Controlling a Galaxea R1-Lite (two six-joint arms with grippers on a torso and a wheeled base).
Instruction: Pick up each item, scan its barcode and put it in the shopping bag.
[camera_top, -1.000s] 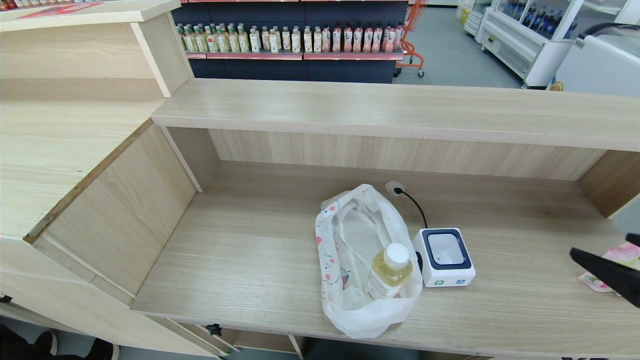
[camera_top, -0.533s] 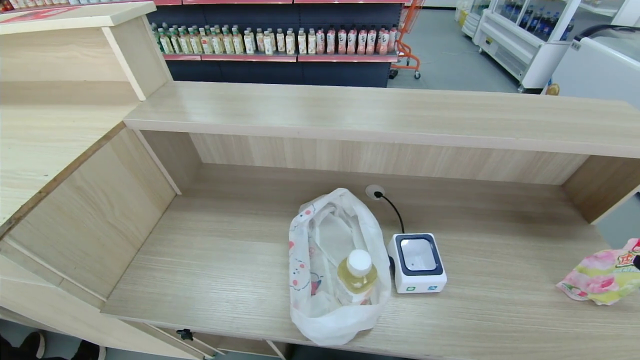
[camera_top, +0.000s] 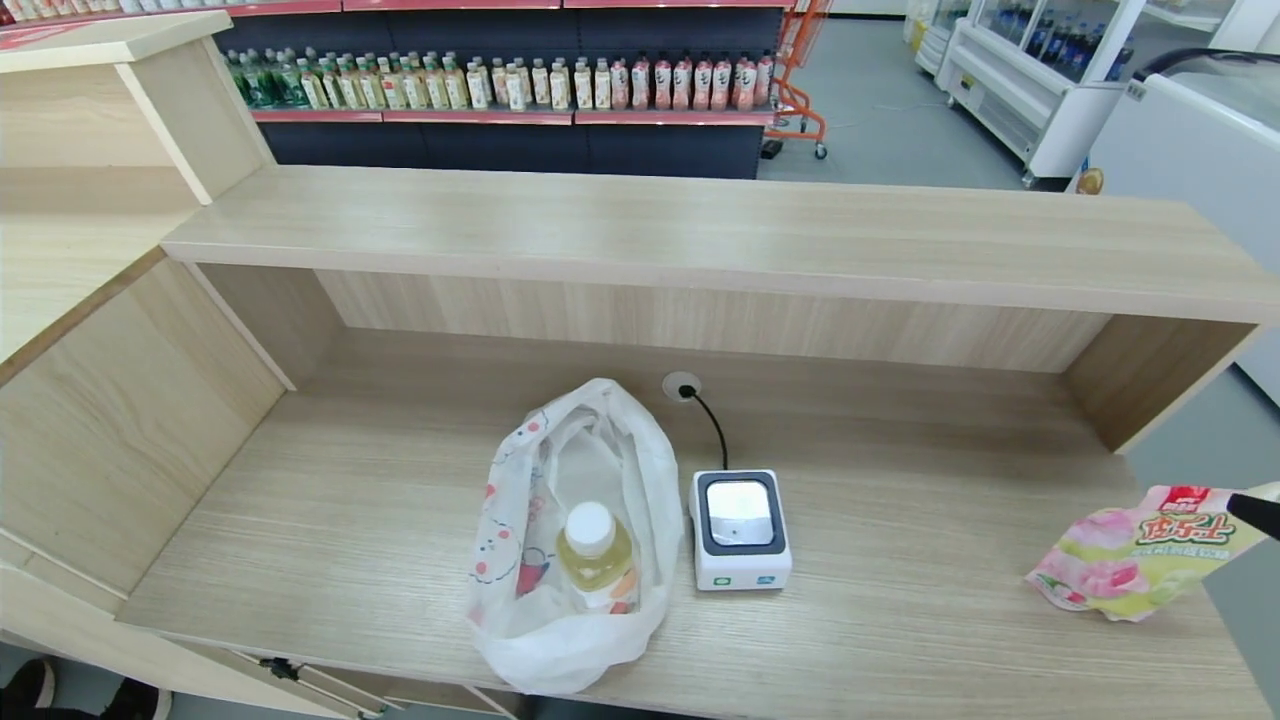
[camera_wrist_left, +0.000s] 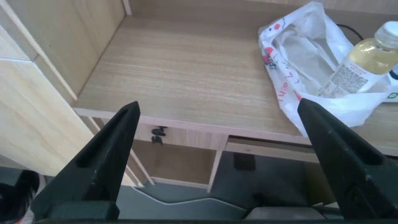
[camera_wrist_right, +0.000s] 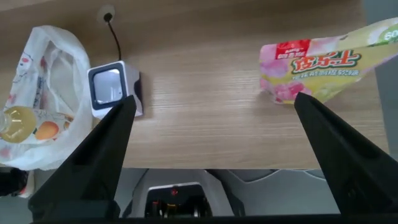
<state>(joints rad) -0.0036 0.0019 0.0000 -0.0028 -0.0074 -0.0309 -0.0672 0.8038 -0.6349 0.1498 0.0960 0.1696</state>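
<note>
While the shopping bag (camera_top: 505, 560) is sitting open on the wooden counter (camera_top: 900, 620) with a capped bottle (camera_top: 595, 540) of yellow drink standing inside it, the white scanner (camera_top: 740, 530) is resting just beside the bag on its right, its black cable (camera_top: 715, 430) running back to a hole in the counter. A pink and green snack pouch (camera_top: 1135, 550) is lying flat at the counter's right end, well apart from the scanner, one end reaching past the edge. The right gripper (camera_wrist_right: 214, 102) is hanging above the counter between scanner and pouch, fingers spread wide and gripping nothing. The left gripper (camera_wrist_left: 219, 107) is hovering over the counter's near left edge, its fingers wide apart too and empty
</note>
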